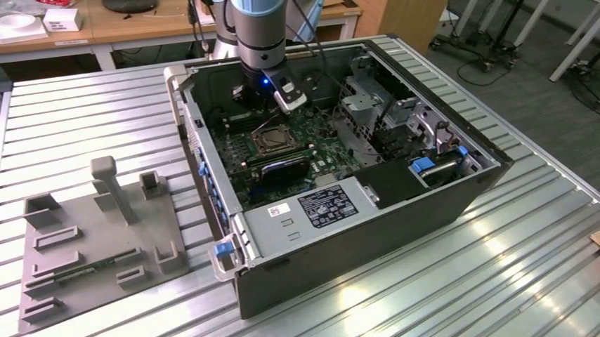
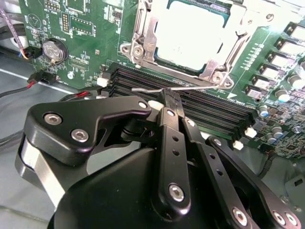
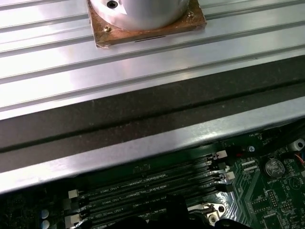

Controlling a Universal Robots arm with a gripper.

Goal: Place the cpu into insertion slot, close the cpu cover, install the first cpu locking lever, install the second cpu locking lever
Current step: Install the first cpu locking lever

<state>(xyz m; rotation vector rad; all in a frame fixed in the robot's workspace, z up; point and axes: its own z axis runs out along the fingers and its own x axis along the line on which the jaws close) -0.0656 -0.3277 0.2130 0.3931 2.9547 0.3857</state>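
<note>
In the second wrist view the pale cpu [image 2: 190, 33] lies in the insertion slot [image 1: 272, 138]. The silver cpu cover [image 2: 142, 36] is folded down around it. A thin wire locking lever [image 2: 143, 89] runs along the socket's edge beside the black memory slots [image 2: 214, 109]. My gripper [image 2: 170, 98] is shut, its black fingertips together and touching the lever's middle; nothing is held between them. In the exterior view the gripper [image 1: 261, 105] hangs inside the open computer case, just behind the socket.
The green motherboard [image 1: 310, 151] lies in the open case [image 1: 375, 232], with a coin battery [image 2: 54, 49] and red and black cables [image 2: 28, 83] nearby. A grey fixture plate [image 1: 94, 239] sits on the ribbed metal table at the exterior view's left. The case wall [image 3: 143, 114] stands close beside the memory slots [image 3: 143, 186].
</note>
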